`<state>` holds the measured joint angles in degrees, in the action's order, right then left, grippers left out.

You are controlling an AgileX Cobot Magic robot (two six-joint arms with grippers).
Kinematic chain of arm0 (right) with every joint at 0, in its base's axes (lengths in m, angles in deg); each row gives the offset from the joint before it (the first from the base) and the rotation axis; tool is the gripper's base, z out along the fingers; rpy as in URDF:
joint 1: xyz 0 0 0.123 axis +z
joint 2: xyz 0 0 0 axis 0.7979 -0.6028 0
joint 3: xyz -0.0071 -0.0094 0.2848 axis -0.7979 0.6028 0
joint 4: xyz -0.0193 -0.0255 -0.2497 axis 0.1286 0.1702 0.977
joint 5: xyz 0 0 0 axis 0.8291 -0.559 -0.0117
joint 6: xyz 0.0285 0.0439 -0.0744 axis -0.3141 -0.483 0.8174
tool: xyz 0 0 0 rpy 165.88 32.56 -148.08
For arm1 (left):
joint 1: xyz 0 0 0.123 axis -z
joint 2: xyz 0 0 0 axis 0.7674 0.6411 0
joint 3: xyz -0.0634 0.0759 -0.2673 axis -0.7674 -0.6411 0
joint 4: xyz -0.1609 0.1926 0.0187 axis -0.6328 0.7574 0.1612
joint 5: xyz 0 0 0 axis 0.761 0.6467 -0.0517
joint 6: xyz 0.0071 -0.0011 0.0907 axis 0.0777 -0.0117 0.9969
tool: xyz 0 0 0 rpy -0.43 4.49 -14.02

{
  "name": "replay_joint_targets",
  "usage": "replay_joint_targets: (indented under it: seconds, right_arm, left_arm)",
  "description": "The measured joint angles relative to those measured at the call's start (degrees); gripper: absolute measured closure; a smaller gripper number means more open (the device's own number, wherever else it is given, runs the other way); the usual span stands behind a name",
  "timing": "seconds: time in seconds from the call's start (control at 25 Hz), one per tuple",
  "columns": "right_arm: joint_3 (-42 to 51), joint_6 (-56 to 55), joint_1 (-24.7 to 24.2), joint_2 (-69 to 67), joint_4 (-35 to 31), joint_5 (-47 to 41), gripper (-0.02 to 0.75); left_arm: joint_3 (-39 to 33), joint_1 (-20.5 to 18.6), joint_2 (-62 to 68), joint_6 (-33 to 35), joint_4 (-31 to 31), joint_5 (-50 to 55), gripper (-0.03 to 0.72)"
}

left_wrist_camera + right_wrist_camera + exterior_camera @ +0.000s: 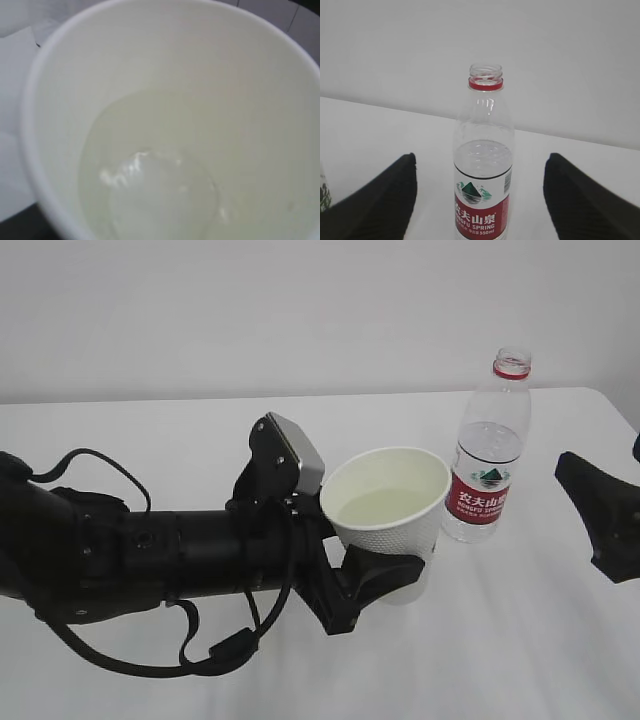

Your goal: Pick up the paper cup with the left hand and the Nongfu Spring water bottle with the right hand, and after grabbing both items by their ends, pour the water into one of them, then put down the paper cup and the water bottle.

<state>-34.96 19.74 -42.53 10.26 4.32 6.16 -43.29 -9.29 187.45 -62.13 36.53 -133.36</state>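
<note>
The white paper cup [388, 502] is tilted towards the camera in the middle of the table, with pale water [385, 504] in its bottom. My left gripper [392, 578] is shut on the cup's middle, its black fingers [372, 578] wrapped around the side. In the left wrist view the cup's cream inside [190, 90] fills the frame, with water [150, 190] pooled at the bottom. The Nongfu Spring water bottle [490, 455] stands upright and uncapped just right of the cup, partly full. My right gripper [598, 512] is open at the right edge, apart from the bottle [483, 170]. The bottle shows between and beyond the open fingers [385, 200].
A white cloth covers the table [520, 640], which ends at a plain white wall behind. My left arm [130, 560], with its cables, lies across the left half of the table. Bare cloth lies in front of the cup and the bottle.
</note>
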Motion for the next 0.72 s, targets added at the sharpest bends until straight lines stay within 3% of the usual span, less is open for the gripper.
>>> replay_joint_targets:
  seconds: [0.44, 0.72]
  right_arm:
    - [0.0, 0.3, 0.0, 0.0, 0.0, -0.2, 0.142]
    - [0.0, 0.3, 0.0, 0.0, 0.0, -0.2, 0.143]
  left_arm:
    - [0.0, 0.0, 0.0, 0.2, -1.6, 2.6, 0.165]
    - [0.0, -3.3, 0.0, 0.3, -1.6, 3.9, 0.169]
